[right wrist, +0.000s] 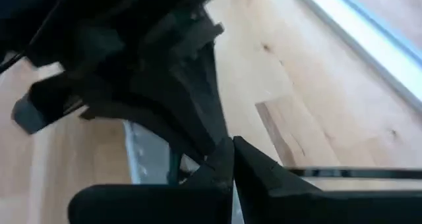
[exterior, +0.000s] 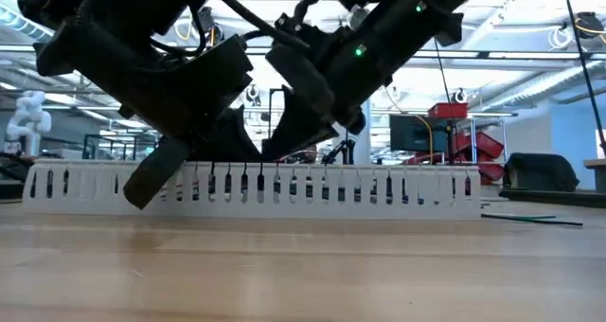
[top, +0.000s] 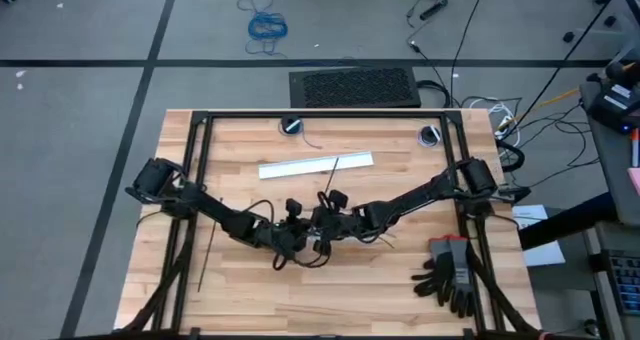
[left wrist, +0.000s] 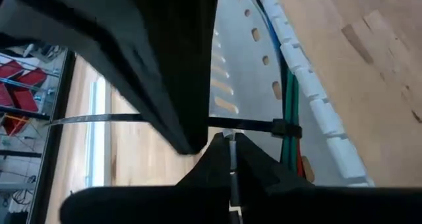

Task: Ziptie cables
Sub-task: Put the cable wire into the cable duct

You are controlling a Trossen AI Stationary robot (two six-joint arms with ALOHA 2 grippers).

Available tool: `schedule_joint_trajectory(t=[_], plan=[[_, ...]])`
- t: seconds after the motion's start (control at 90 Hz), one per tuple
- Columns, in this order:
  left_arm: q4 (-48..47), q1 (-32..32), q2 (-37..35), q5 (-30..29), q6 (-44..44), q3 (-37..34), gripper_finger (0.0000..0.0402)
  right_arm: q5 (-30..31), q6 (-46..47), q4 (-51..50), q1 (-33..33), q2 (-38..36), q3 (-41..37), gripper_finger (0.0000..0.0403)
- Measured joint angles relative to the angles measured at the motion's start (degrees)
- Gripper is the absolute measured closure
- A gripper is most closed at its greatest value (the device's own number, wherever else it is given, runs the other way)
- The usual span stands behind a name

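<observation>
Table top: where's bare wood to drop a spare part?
Free: front-left wooden table, between the loose black ziptie and black-and-grey gloves. Also the back strip behind the white slotted duct. Crowded: centre, where left gripper and right gripper meet.

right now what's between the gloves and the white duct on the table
The right arm crosses the stretch between the gloves and the white duct, reaching in toward the table's middle. The high view shows it.
</observation>
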Motion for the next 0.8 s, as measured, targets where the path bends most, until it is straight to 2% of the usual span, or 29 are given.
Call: schedule_joint_trajectory(t=[0.178,0.5,0.8], plan=[[-0.17,0.06,0.0,0.0,0.18,0.04,0.0397,-0.02,2.97,-3.8,0.79,-0.11,0.24,0.0403],[0.1,-0.15,0.0,-0.29,1.46,0.04,0.0397,2.12,0.33,-3.27,1.12,0.37,0.0,0.0403],[-0.54,-0.74,-0.07,-0.85,5.82,0.0,0.0397,0.59,0.41,-2.41,0.48,2.79,0.02,0.0403]])
